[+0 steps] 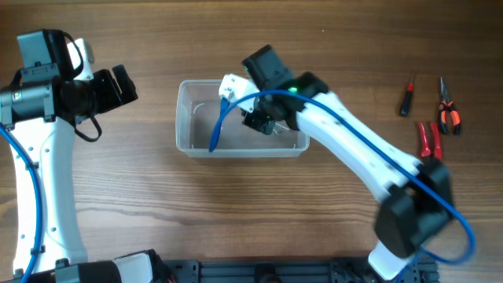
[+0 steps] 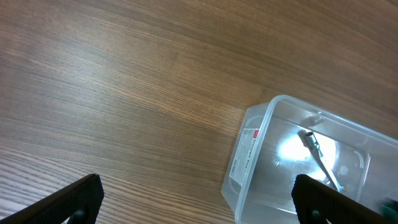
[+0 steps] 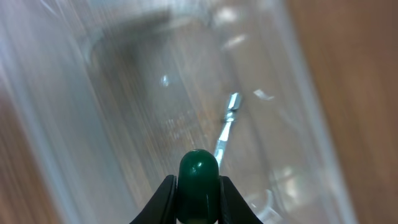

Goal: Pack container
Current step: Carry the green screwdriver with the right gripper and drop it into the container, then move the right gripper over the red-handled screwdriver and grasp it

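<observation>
The right claw (image 3: pixel 199 200) is squeezed tight on a screwdriver (image 3: pixel 199 174). One finger (image 3: pixel 163 198) sits on each side of its round green handle. The handle's round end points away from the claw and down into the tub (image 3: pixel 68 124). I cannot tell if it touches the bottom.

From above, the right claw (image 1: pixel 262 120) is over the middle of the tub (image 1: pixel 236 151). A blue cable (image 1: pixel 216 130) from the arm hangs across the tub. The tub is clear, and it sits near the middle of the brown worktop (image 1: pixel 236 212) with its long side going left to right. The left wrist view shows a silver tool lying inside the tub (image 2: pixel 261 186), and a white label (image 2: pixel 247 152) on the tub's short wall.

The left claw (image 2: pixel 199 202) is wide apart, with its two dark fingers (image 2: pixel 74 199) at the low corners of that view and worktop (image 2: pixel 124 74) between them. From above, the left claw (image 1: pixel 119 86) is up off to the left, well apart from the tub.

Far to the right lie a small red screwdriver (image 1: pixel 406 96), orange pliers (image 1: pixel 448 112) and red cutters (image 1: pixel 429 138).
</observation>
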{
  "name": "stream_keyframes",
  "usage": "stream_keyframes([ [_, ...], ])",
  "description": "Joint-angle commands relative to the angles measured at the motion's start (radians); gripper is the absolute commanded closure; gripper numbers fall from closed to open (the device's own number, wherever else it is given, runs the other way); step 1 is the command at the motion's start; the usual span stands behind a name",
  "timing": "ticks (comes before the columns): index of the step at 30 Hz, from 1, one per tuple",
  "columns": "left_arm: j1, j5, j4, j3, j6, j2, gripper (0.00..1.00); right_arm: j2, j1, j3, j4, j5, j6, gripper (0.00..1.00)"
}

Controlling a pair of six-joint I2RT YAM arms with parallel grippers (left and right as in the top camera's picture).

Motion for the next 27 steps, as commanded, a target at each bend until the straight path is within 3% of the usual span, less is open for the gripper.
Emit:
stream_keyframes([
  [1, 0.0, 0.005, 0.0, 0.002, 0.016, 0.005, 0.0, 0.122, -0.003, -0.003, 0.011, -0.037, -0.059, 0.85],
  [5, 0.0, 0.005, -0.001, 0.002, 0.016, 0.005, 0.0, 0.179, -0.003, -0.003, 0.006, -0.075, -0.058, 0.81],
  [8, 0.0, 0.005, -0.001, 0.002, 0.016, 0.005, 0.0, 0.176, -0.003, -0.003, 0.003, -0.082, -0.047, 0.66],
  [11, 0.0, 0.005, -0.001, 0.002, 0.016, 0.005, 0.0, 0.162, -0.003, 0.002, 0.005, -0.075, -0.022, 0.65],
  [15, 0.0, 0.005, -0.001, 0.002, 0.016, 0.005, 0.0, 0.103, -0.012, 0.05, 0.002, 0.0, 0.134, 0.64],
  [16, 0.0, 0.005, -0.001, 0.002, 0.016, 0.005, 0.0, 0.082, -0.019, 0.068, -0.003, 0.03, 0.19, 0.54],
  [17, 0.0, 0.005, 0.0, 0.002, 0.016, 0.005, 0.0, 0.057, -0.03, 0.092, -0.011, 0.067, 0.249, 0.37],
  [18, 0.0, 0.005, 0.0, 0.002, 0.016, 0.005, 0.0, 0.026, -0.047, 0.12, -0.019, 0.109, 0.31, 0.14],
  [22, 0.0, 0.005, 0.0, 0.002, 0.016, 0.005, 0.0, -0.082, -0.151, 0.186, -0.018, 0.219, 0.473, 0.15],
  [24, 0.0, 0.005, 0.0, 0.002, 0.016, 0.005, 0.0, -0.126, -0.237, 0.201, -0.011, 0.27, 0.567, 0.21],
  [27, 0.0, 0.005, 0.0, 0.002, 0.016, 0.005, 0.0, -0.156, -0.407, 0.204, -0.011, 0.27, 0.696, 0.17],
])
